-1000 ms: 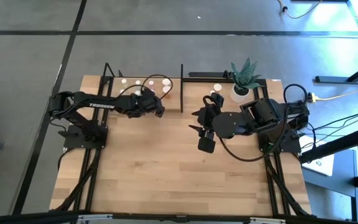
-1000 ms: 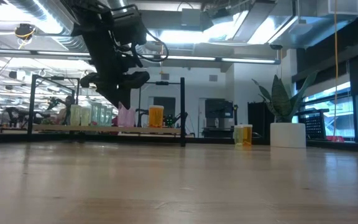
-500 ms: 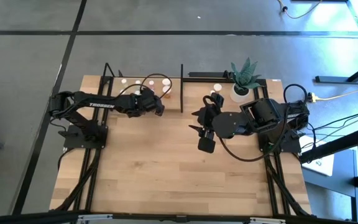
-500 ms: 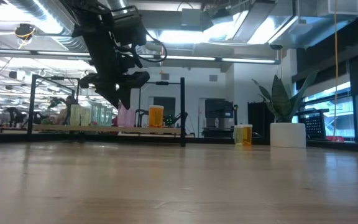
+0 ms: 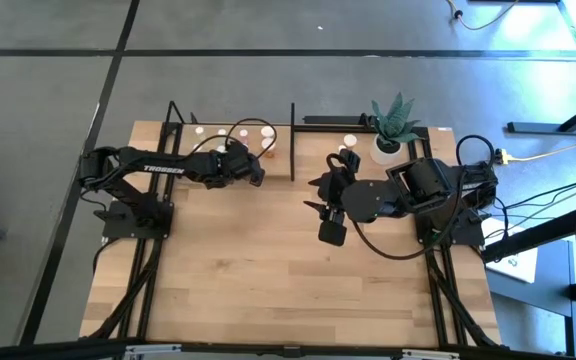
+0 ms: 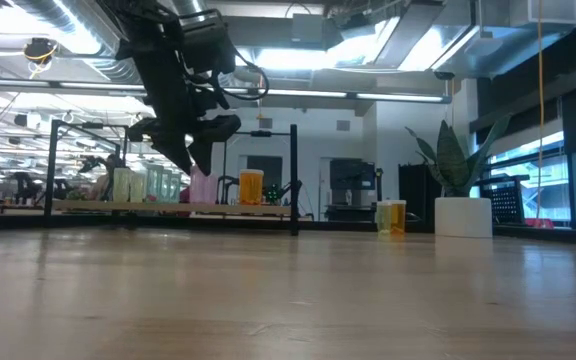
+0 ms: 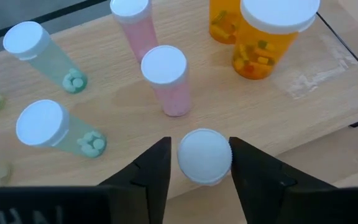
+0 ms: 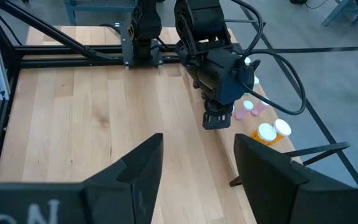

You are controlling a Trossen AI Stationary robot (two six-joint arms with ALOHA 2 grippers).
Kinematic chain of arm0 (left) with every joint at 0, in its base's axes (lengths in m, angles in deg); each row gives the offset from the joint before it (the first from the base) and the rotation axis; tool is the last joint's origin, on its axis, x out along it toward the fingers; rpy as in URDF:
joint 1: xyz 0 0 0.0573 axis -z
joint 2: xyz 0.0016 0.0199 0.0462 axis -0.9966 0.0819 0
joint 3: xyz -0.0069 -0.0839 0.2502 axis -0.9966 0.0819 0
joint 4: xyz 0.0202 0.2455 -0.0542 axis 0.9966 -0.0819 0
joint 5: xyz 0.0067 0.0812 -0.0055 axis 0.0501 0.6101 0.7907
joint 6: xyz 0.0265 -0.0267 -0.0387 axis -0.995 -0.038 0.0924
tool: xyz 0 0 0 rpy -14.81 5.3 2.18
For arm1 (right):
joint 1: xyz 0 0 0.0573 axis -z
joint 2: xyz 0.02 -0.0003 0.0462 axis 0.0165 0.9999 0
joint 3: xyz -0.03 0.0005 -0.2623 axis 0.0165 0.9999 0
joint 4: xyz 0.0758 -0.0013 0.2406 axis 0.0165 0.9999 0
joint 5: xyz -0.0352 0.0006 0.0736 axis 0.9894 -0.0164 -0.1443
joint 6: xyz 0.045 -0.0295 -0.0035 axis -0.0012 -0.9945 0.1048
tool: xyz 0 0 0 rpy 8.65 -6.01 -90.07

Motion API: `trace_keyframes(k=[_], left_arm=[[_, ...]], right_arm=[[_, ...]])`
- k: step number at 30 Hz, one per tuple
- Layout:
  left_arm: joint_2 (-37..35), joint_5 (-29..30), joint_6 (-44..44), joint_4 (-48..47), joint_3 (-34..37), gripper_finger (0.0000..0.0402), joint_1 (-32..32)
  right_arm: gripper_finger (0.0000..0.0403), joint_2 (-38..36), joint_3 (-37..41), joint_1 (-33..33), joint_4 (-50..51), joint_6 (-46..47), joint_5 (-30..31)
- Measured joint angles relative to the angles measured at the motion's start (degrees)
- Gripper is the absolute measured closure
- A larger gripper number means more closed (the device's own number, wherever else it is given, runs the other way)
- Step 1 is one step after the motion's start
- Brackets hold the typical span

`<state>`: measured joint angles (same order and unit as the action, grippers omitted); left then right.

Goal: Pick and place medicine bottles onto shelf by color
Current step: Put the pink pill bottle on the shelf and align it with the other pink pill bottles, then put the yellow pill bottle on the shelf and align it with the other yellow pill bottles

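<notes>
My left gripper hovers over the near edge of the light-wood shelf, part open around a white-capped pink bottle. On the shelf stand green bottles, pink bottles and orange bottles on their bases. Two more bottles stand on the table near the plant pot. My right gripper is open and empty above the table's middle. My left gripper has the pink bottle between its two fingers, one on each side of the white cap. The fingers come from above, slanting down toward the far edge. The bottle is upright; its base is level with the shelf board in the low view, and I cannot tell if it rests there.
A black upright bar ends the shelf on its right. A white pot with a green plant stands at the far right. Bare tabletop lies toward the near edge.
</notes>
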<state>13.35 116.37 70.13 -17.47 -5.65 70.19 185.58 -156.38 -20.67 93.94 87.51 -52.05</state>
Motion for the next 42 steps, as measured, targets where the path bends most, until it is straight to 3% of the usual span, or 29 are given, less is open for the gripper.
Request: trace_keyframes(k=[20, 27, 35, 42], left_arm=[[-4.9, -1.5, -2.8, -0.7, -1.1, 0.0248, 0.0], [-7.8, -10.7, -18.1, -0.4, -7.9, 0.0248, 1.6], [-10.4, -10.8, -35.7, -1.3, -15.1, 0.0248, 9.3], [-10.5, -11.1, -45.3, -2.3, -15.9, 0.0248, 18.0]], right_arm=[[0.0205, 0.0, 0.0, 0.0, -0.6, 0.0, 0.0], [0.0205, 0.0, 0.0, 0.0, -0.8, 0.0, -0.5], [0.0205, 0.0, 0.0, 0.0, -1.0, 0.0, -0.6], [0.0205, 0.0, 0.0, 0.0, -1.0, 0.0, -0.6]])
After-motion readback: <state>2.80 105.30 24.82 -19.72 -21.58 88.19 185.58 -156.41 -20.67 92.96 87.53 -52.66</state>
